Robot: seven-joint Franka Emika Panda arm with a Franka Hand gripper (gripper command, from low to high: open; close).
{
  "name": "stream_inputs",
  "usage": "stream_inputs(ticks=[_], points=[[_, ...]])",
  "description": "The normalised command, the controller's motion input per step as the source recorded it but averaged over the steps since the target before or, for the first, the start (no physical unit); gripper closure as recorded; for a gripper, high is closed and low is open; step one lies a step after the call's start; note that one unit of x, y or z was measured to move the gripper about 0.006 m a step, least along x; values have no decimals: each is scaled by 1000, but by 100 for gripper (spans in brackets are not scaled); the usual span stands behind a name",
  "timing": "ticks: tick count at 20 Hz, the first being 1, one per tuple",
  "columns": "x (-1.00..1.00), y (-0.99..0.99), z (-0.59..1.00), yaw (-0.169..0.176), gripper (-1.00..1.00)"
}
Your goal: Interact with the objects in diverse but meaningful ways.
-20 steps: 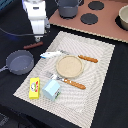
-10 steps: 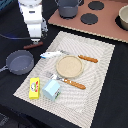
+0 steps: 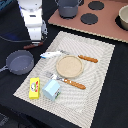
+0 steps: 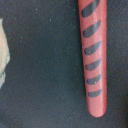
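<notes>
My gripper (image 3: 36, 39) hangs low over the black table, just beyond the dark grey frying pan (image 3: 20, 62). A reddish-brown toy sausage lies right under it. The wrist view shows this sausage (image 4: 92, 55) close up, with dark stripes. My fingers do not show there, so I cannot tell whether they are open or shut. On the striped placemat (image 3: 100, 75) lie a white-and-blue tube (image 3: 51, 53), a pale blue carton (image 3: 51, 90) and a yellow box (image 3: 34, 88).
A round wooden plate (image 3: 68, 65) sits mid-mat, between an orange-handled knife (image 3: 87, 58) and fork (image 3: 74, 83). A toy stove top (image 3: 95, 20) with a grey pot (image 3: 67, 7) stands at the back. A bowl (image 3: 123, 17) sits at the exterior view's right.
The arm has shifted slightly downward. The objects on the mat and the pan have not moved.
</notes>
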Motion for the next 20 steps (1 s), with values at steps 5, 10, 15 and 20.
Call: stream_inputs(ticks=[5,10,15,20], points=[[-315,-165,-349,24,-100],[-319,-120,-313,28,100],[-283,-89,-298,34,100],[-226,-13,-260,53,100]])
